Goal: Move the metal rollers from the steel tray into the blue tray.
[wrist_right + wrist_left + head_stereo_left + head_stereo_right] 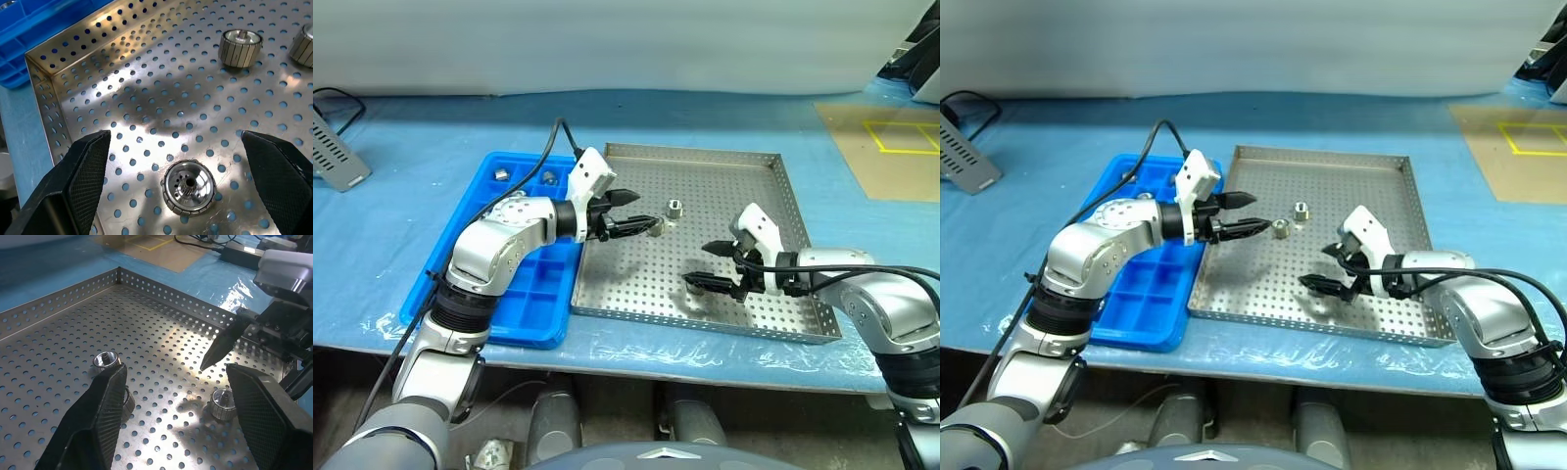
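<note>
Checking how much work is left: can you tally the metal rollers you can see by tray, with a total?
In the steel tray, metal rollers: 3
In the blue tray, metal rollers: 2 in view
Total: 5

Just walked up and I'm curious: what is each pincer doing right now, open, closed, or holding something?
Left pincer: open, holding nothing, over the steel tray.
Right pincer: wide open, empty, a metal roller lying between its fingers.
</note>
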Controlling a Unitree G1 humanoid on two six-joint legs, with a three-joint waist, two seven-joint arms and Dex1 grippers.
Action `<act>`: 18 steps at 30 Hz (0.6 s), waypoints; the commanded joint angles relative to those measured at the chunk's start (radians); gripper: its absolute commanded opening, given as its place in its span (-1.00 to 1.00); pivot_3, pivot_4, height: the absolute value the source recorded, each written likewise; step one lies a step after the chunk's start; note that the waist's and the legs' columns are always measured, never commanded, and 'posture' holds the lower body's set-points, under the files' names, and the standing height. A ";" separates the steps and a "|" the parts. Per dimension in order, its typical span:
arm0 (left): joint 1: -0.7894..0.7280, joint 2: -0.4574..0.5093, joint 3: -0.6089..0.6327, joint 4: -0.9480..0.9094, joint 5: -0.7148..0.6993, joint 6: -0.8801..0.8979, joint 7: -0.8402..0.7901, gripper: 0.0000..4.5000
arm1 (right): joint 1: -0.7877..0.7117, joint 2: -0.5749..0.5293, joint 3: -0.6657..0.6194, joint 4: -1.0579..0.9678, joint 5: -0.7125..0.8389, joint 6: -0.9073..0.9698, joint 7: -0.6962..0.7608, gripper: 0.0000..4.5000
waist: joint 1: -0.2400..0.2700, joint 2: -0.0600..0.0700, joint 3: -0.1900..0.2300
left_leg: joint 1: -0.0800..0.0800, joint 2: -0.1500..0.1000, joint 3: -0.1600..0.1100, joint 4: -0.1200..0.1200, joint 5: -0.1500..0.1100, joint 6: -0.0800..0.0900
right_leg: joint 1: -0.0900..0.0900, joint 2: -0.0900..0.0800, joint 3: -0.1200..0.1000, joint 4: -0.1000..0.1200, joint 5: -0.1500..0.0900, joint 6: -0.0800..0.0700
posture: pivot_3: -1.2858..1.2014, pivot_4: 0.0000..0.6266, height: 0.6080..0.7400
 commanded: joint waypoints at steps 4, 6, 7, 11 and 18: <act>-0.015 0.011 0.004 -0.027 -0.002 -0.016 -0.025 0.52 | 0.001 -0.013 -0.023 -0.013 0.002 0.001 0.002 0.99 | -0.003 0.000 0.000 | 0.000 0.000 0.000 0.000 0.000 0.000 | 0.000 0.000 0.000 0.000 0.000 0.000 | -0.17 -0.52 1.00; -0.014 0.010 0.003 -0.028 -0.001 -0.016 -0.025 0.52 | 0.010 -0.029 -0.029 -0.022 0.004 0.006 0.006 0.99 | -0.001 0.000 0.000 | 0.000 0.000 0.000 0.000 0.000 0.000 | 0.000 0.000 0.000 0.000 0.000 0.000 | -0.17 -0.52 1.00; -0.013 0.008 0.003 -0.029 -0.002 -0.016 -0.025 0.52 | 0.015 -0.032 -0.033 -0.024 0.007 0.011 0.004 0.99 | -0.001 0.000 0.000 | 0.000 0.000 0.000 0.000 0.000 0.000 | 0.000 0.000 0.000 0.000 0.000 0.000 | -0.17 -0.52 1.00; -0.015 0.006 0.003 -0.028 0.000 -0.017 -0.020 0.52 | 0.014 -0.032 -0.033 -0.023 -0.010 0.007 -0.021 0.99 | 0.000 0.000 0.000 | 0.000 0.000 0.000 0.000 0.000 0.000 | 0.000 0.000 0.000 0.000 0.000 0.000 | -0.17 -0.52 1.00; -0.013 0.007 0.009 -0.033 0.004 -0.014 -0.006 0.52 | -0.003 -0.057 0.014 -0.007 -0.051 -0.019 -0.002 0.99 | 0.002 0.000 0.000 | 0.000 0.000 0.000 0.000 0.000 0.000 | 0.000 0.000 0.000 0.000 0.000 0.000 | -0.14 -0.52 1.00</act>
